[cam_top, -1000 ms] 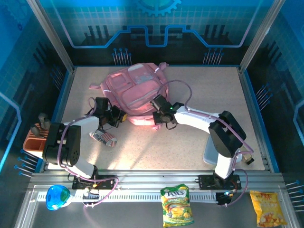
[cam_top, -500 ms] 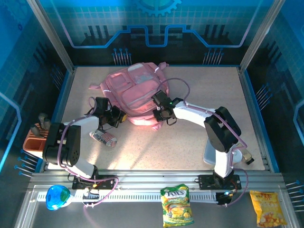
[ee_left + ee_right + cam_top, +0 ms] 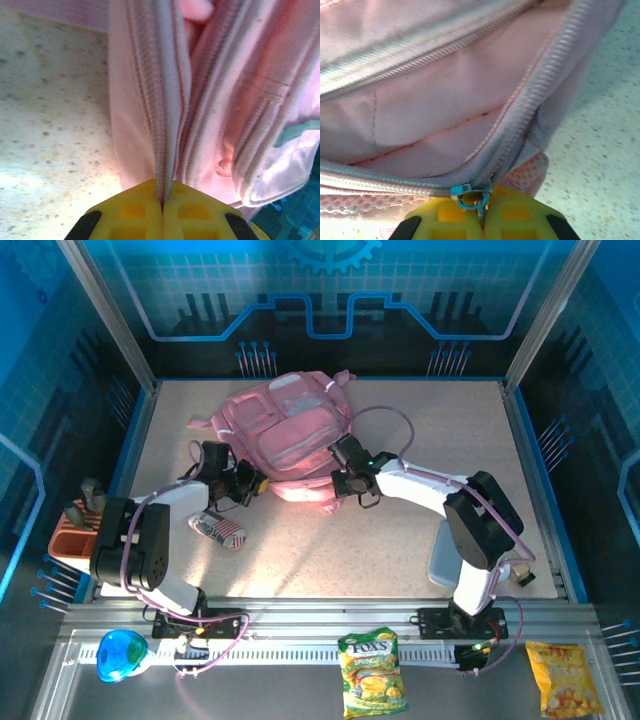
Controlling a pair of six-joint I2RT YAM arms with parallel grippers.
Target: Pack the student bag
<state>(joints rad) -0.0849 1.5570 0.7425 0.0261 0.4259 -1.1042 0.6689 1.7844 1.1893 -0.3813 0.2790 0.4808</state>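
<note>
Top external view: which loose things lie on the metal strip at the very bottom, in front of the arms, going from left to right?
blue round thing → green snack bag → yellow snack bag

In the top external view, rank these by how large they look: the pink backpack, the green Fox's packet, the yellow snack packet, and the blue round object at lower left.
1. student bag, clearly the largest.
2. green Fox's packet and yellow snack packet: they look about alike, so not ranked.
3. blue round object, the smallest.
</note>
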